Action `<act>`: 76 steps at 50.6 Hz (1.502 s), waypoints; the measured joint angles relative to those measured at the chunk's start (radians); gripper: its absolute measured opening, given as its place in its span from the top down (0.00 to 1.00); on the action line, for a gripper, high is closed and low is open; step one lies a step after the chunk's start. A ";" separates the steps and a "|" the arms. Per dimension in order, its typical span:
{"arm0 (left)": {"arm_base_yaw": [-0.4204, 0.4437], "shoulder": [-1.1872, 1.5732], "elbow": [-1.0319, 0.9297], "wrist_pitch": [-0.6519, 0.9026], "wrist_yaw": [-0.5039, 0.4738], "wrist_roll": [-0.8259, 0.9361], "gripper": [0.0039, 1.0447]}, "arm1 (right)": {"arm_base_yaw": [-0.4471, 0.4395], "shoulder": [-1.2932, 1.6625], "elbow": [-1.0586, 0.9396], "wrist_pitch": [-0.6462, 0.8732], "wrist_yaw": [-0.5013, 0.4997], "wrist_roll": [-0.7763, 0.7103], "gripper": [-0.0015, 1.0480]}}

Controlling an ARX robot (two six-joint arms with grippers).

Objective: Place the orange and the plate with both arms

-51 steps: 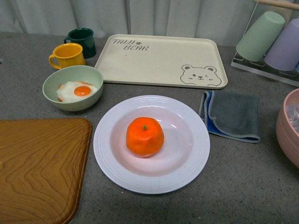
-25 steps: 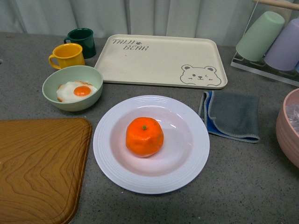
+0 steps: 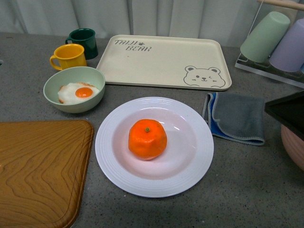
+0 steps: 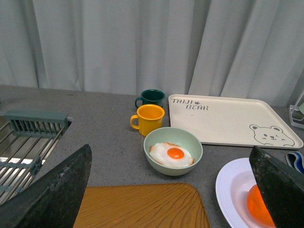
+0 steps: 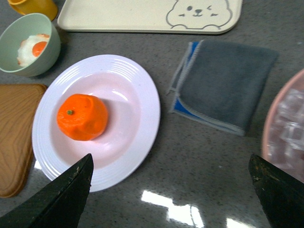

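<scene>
The orange (image 3: 147,139) sits in the middle of the white plate (image 3: 197,164) on the grey counter, stem dot up. My left gripper (image 4: 170,154) is open and empty, above the wooden board, with the plate (image 4: 232,187) and part of the orange (image 4: 256,206) behind its one finger (image 4: 280,185). My right gripper (image 5: 170,159) is open and empty, over bare counter between the plate (image 5: 137,95) with the orange (image 5: 82,117) and the pink bowl. A dark part of the right gripper (image 3: 289,111) shows at the front view's right edge.
A pale green bowl (image 3: 71,102) with a fried egg, a yellow mug (image 3: 69,56) and a dark green mug (image 3: 83,42) stand back left. The bear tray (image 3: 164,61) lies behind the plate. The wooden board (image 3: 38,171) is left, a grey cloth (image 3: 237,116) and pink bowl (image 3: 294,140) right.
A dark part of my right gripper has come into the front view at the right edge. The orange and the plate have not moved.
</scene>
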 joint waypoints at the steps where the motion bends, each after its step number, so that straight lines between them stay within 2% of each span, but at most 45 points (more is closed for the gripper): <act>1: 0.000 0.000 0.000 0.000 0.000 0.000 0.06 | 0.002 0.022 0.014 0.000 -0.013 0.013 0.09; 8: 0.000 0.000 0.000 0.000 0.000 0.000 0.06 | 0.005 0.143 0.084 -0.002 -0.109 0.076 0.09; 14: 0.000 0.000 0.000 0.000 0.000 0.000 0.06 | -0.011 0.314 0.166 -0.040 -0.266 0.131 0.09; 25: 0.000 0.000 0.000 0.000 0.000 0.000 0.06 | -0.042 0.499 0.279 -0.071 -0.362 0.156 0.09; 38: 0.000 0.000 0.000 0.000 0.000 0.000 0.06 | -0.037 0.639 0.385 -0.100 -0.379 0.148 0.09; 58: 0.000 0.000 0.000 0.000 0.000 0.000 0.06 | 0.004 0.812 0.537 -0.134 -0.343 0.132 0.09; 76: 0.000 0.000 0.000 0.000 0.000 0.000 0.06 | 0.039 0.919 0.591 -0.096 -0.330 0.217 0.09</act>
